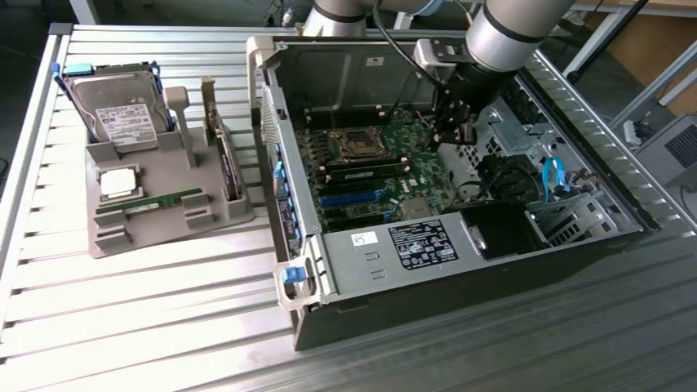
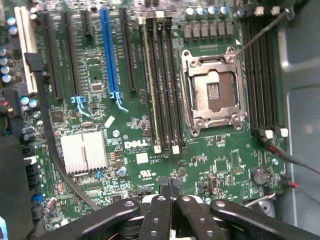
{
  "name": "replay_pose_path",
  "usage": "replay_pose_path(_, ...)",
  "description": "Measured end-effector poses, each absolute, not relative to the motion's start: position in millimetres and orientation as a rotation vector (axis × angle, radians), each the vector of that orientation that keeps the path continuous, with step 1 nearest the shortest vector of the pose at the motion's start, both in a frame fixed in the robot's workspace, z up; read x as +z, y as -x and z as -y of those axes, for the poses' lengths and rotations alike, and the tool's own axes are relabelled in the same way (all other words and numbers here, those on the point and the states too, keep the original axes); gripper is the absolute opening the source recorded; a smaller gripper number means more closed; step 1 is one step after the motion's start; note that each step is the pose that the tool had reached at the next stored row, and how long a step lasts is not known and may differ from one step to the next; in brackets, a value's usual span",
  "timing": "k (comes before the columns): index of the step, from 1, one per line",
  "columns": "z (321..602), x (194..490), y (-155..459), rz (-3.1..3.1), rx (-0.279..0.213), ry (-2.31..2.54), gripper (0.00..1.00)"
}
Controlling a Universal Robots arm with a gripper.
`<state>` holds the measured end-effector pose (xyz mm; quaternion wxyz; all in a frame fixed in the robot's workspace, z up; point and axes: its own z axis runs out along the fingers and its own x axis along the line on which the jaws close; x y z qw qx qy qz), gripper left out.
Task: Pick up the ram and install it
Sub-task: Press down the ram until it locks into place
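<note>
Exterior view: my gripper [image 1: 455, 135] sits inside the open computer case [image 1: 458, 269], over the motherboard [image 1: 376, 175]. Ram [image 1: 153, 203] lies on the grey tray [image 1: 163, 220] near the bench's left edge.
Wrist view: jaws pressed together, empty. I'd align with the stick's length before gripping.

motherboard [image 2: 150, 150]: white "DELL" logo | power supply label [image 1: 420, 243]: text unreadable

Even daylight, soft wrist-view blur
</note>
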<state>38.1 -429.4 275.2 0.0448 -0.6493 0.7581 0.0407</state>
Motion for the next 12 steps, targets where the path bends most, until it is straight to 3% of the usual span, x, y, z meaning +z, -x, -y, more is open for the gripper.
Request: replay_pose_path(12,429.4,274.1,-38.1,-2.573,0.103,1.618,0.09)
